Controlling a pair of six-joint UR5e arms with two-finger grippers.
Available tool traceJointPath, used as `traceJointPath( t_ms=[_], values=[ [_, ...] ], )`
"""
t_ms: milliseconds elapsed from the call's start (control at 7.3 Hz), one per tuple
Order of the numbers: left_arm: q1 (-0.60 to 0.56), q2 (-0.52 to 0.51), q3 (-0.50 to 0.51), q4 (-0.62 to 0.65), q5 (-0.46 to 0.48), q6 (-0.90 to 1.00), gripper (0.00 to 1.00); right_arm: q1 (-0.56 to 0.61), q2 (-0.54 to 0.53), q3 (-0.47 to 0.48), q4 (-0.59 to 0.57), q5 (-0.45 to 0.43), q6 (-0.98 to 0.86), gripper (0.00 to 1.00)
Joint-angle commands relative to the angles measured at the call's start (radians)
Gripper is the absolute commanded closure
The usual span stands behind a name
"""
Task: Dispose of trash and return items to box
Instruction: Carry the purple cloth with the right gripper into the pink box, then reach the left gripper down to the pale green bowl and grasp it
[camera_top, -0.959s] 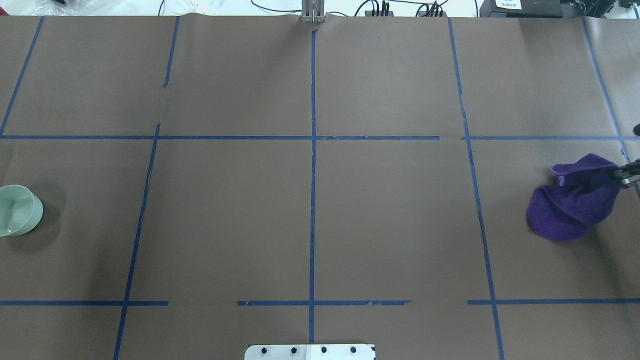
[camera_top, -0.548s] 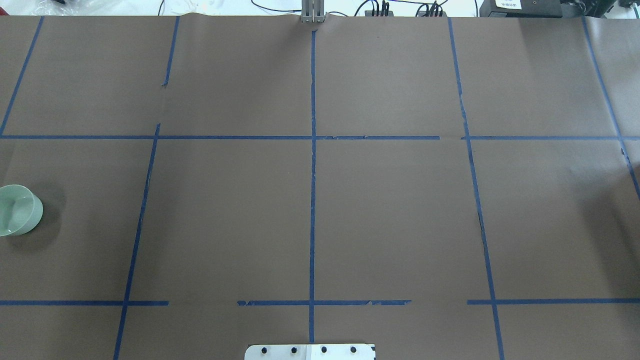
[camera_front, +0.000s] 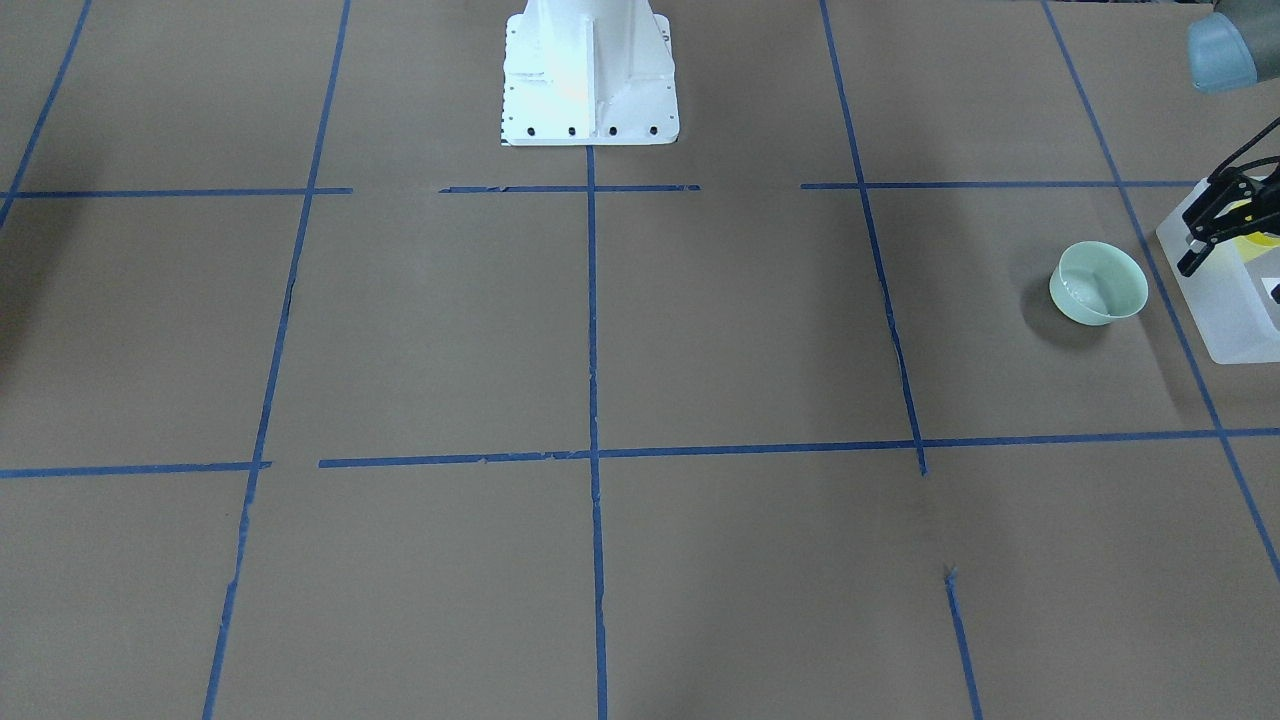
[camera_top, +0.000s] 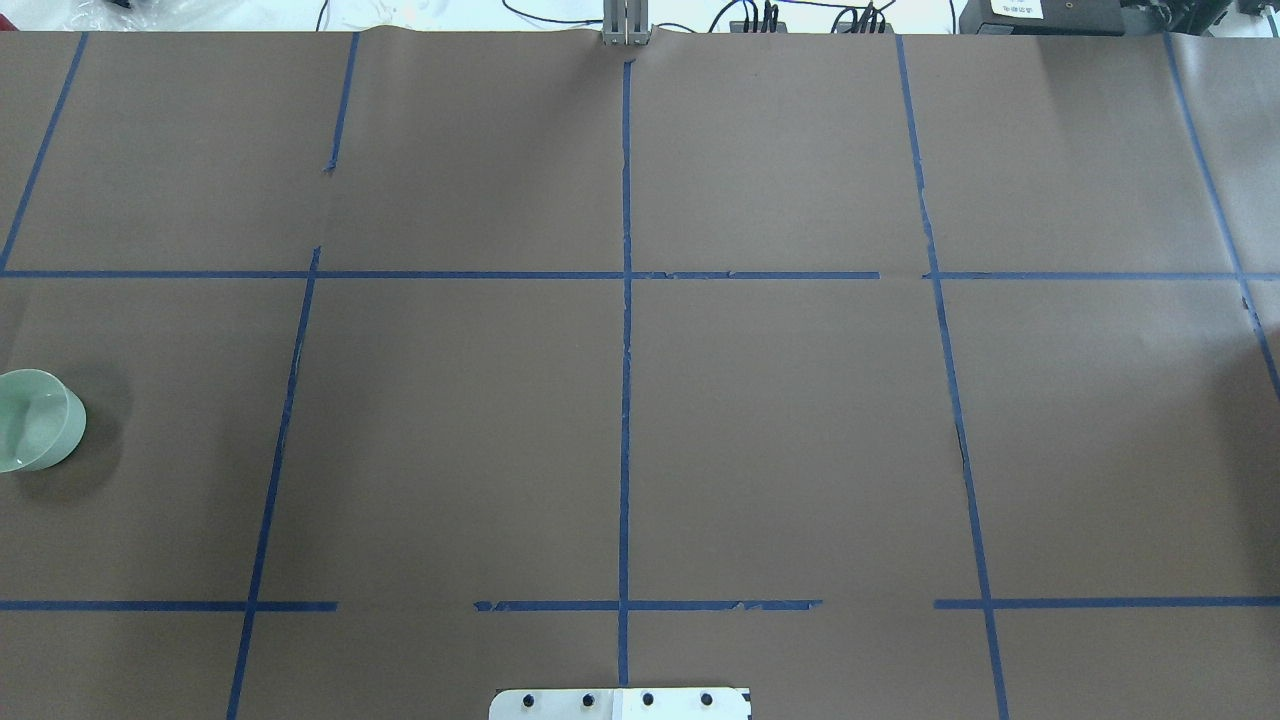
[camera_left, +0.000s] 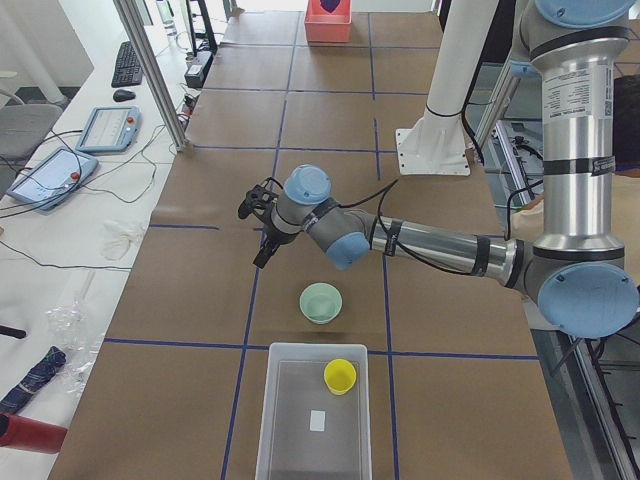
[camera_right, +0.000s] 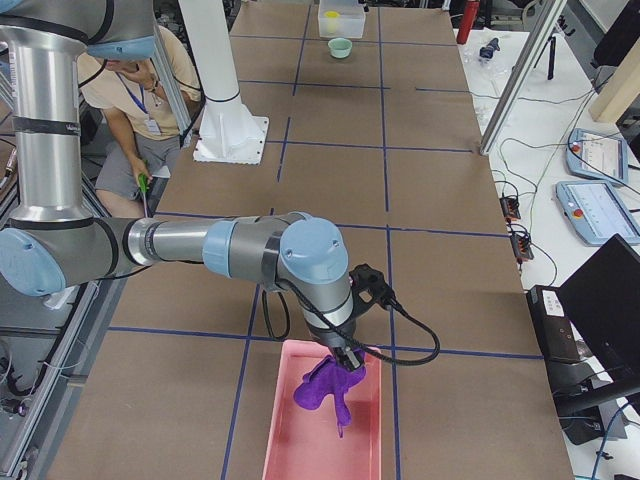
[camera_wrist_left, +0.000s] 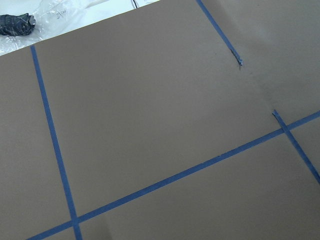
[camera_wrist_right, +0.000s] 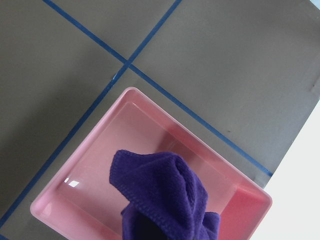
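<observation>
The bowl (camera_left: 320, 301) stands open-topped just short of the box (camera_left: 312, 410), with a narrow gap between them. In the box, the cup (camera_left: 339, 376) takes 1 corner on the bowl's side, and the floor beyond it is open from above. The left arm (camera_left: 430, 243) stretches high above the table on the bowl's far side.

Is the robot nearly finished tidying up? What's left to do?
About halfway, I'd say. Done: the yellow cup is inside the box. In hand: the purple cloth hangs at the right gripper over the pink bin, not lying in it yet. Left: the green bowl sits on the table beside the box, and the left gripper near it holds nothing.
</observation>
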Motion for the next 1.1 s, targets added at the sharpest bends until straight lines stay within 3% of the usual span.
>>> traceJointPath(
  t_ms=[0, 137, 411, 685, 959],
  values=[
    [0.013, -0.005, -0.001, -0.002, 0.012, -0.014, 0.0, 0.006, -0.009, -0.053, 0.061, 0.051, 0.117, 0.0],
    [0.017, -0.004, -0.001, -0.004, 0.012, -0.02, 0.0, -0.011, -0.009, -0.036, 0.063, 0.12, 0.248, 0.0],
    [0.091, 0.009, 0.008, -0.048, 0.082, -0.11, 0.0, -0.113, -0.03, 0.1, 0.063, 0.145, 0.523, 0.0],
    [0.202, 0.067, 0.106, -0.289, 0.172, -0.266, 0.02, -0.196, -0.038, 0.159, 0.068, 0.145, 0.635, 0.0],
    [0.315, 0.103, 0.176, -0.421, 0.246, -0.351, 0.09, -0.21, -0.036, 0.16, 0.068, 0.145, 0.635, 0.0]
  ],
)
